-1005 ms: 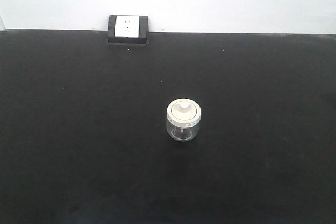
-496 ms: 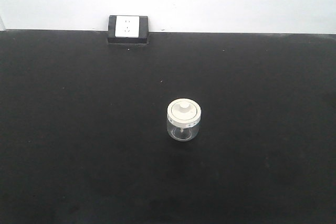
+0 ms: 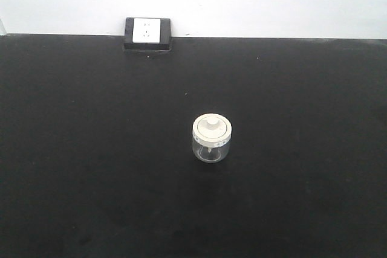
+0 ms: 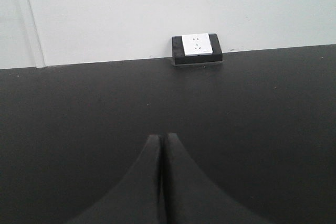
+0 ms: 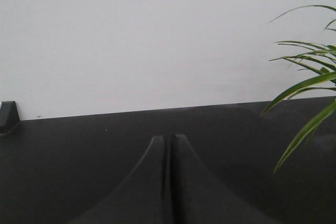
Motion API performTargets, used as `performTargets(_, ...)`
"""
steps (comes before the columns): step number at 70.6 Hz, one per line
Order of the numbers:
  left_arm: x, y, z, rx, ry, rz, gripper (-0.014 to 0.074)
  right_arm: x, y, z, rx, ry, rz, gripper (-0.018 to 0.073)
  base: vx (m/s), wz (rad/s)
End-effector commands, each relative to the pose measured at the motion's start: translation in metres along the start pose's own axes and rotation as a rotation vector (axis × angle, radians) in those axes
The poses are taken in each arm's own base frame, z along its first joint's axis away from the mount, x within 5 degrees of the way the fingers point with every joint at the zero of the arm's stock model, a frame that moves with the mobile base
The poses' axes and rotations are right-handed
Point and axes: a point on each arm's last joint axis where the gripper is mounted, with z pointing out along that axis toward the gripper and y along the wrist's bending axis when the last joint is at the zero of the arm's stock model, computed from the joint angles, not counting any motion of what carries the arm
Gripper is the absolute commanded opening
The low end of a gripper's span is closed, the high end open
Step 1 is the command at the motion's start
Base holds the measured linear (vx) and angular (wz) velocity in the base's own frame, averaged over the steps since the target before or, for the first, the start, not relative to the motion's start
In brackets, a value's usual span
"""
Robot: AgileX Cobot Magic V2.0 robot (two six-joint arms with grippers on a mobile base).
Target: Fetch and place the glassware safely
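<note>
The glassware (image 3: 211, 139), a small squat clear jar with a cream-white knobbed lid, stands upright on the black table (image 3: 91, 149) near its middle in the front view. Neither wrist view shows it. My left gripper (image 4: 161, 137) is shut, its two dark fingers pressed together above bare black tabletop. My right gripper (image 5: 169, 137) is shut too, with nothing between its fingers. Neither gripper appears in the front view.
A black socket block with a white face (image 3: 147, 32) sits at the table's back edge against the white wall; the left wrist view shows this socket block (image 4: 197, 49) as well. Green plant leaves (image 5: 307, 82) hang at the right of the right wrist view.
</note>
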Motion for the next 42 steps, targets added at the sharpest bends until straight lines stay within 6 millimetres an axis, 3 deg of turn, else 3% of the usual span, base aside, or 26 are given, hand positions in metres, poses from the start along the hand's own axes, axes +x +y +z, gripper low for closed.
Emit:
performTargets(1, 0.002, 0.000, 0.001, 0.001, -0.055, -0.015, -0.0007, -0.010, -0.001, 0.001, 0.016, -0.042, -0.012, -0.0003, 0.00, 0.00)
performTargets(30, 0.002, 0.000, 0.001, 0.001, -0.055, -0.015, -0.0007, 0.000, -0.001, -0.006, 0.007, 0.039, -0.056, -0.0003, 0.00, 0.00)
performTargets(42, 0.002, 0.000, 0.001, 0.001, -0.055, -0.015, -0.0007, 0.026, 0.002, -0.015, -0.019, 0.019, 0.006, -0.0003, 0.00, 0.00)
